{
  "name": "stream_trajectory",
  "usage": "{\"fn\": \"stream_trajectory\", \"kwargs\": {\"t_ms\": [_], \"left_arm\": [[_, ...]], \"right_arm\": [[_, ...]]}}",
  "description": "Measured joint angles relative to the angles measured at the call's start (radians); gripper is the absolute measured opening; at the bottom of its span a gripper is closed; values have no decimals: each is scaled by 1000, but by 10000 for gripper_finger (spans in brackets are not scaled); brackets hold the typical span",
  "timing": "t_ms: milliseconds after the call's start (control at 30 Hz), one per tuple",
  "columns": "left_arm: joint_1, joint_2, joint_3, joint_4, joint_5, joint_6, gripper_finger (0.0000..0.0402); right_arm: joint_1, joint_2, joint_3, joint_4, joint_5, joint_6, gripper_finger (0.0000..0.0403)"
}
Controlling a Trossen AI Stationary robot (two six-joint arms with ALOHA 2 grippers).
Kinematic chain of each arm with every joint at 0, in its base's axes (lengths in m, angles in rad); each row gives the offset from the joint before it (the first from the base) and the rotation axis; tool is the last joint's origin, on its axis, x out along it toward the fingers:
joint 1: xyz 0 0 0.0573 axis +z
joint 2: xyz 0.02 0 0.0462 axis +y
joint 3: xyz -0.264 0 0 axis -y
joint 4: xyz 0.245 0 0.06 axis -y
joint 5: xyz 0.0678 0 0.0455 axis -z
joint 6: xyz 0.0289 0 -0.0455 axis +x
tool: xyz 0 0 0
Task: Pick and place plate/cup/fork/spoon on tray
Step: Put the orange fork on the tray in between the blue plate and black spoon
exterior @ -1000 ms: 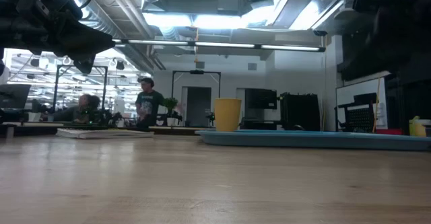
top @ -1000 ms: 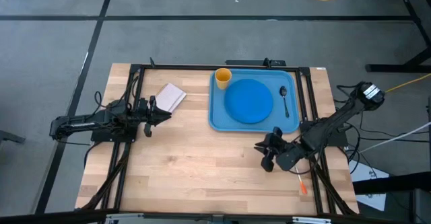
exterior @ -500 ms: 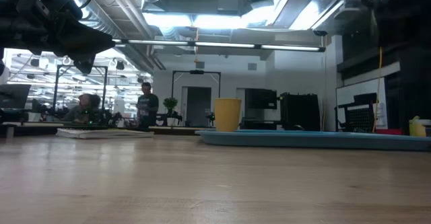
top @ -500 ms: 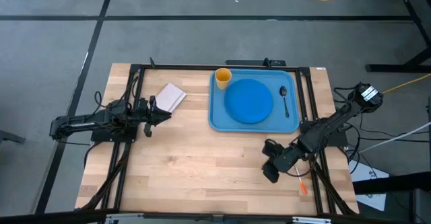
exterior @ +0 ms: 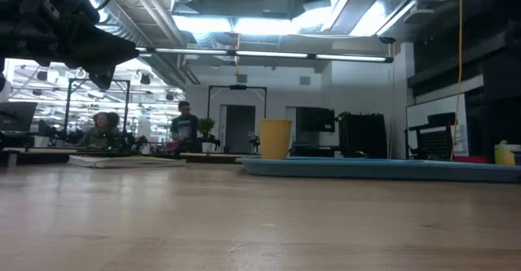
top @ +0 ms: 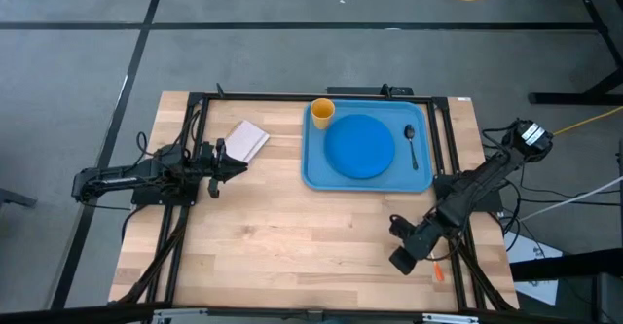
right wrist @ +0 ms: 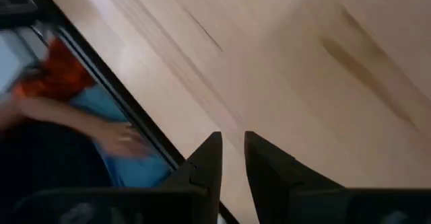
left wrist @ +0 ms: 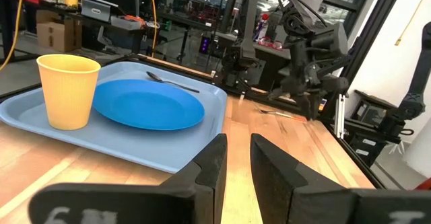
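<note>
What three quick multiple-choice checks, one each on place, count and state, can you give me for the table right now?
1. Where does the spoon lie?
A. On the tray, beside the plate
B. On the bare wood
C. Off the table

2. How many things sit on the tray?
A. One
B. Three
C. Four

3. How does the cup stand?
A. Tipped on its side
B. Upright, mouth up
C. Upside down

Answers:
1. A: the high view shows the spoon inside the tray's rim, next to the plate.
2. B: the plate, cup and spoon are there.
3. B: the left wrist view shows the cup's open mouth on top.
</note>
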Motion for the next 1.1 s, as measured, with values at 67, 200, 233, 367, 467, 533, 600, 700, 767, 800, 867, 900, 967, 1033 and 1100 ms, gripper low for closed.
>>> {"fn": "stream_trajectory", "kwargs": {"t_ms": [67,200,233,367,467,533,600,700,767,800,867,900,967,1033,1100], "left_arm": [[0,0,0,0,0,0,59],[0,0,0,0,0,0,59],[0,0,0,0,0,0,59],[0,0,0,0,0,0,59],[0,0,0,0,0,0,59],[0,0,0,0,0,0,59],[0,0,0,0,0,0,59],[0,0,0,0,0,0,59],[0,0,0,0,0,0,59],[0,0,0,0,0,0,59],[0,0,0,0,0,0,59],[0,0,0,0,0,0,59],[0,0,0,0,0,0,59],[0,0,0,0,0,0,59],[0,0,0,0,0,0,59]], "right_arm": [[2,-4,0,-42,-28,20,69],[1,-7,0,-128,-10,22,69],[1,-7,0,-146,-4,22,69],[1,-7,0,-191,9,23,69],[1,-7,0,-202,14,44,69],[1,-7,0,-204,23,53,69],[1,-8,0,-204,25,53,69],[1,-25,0,-228,39,47,69],[1,-46,0,-271,48,45,69],[1,-63,0,-299,51,48,69],[1,-101,0,-345,54,72,69],[1,-119,0,-371,60,78,69],[1,-157,0,-419,75,80,69],[1,-186,0,-464,76,95,69],[1,-213,0,-534,61,131,69]]}}
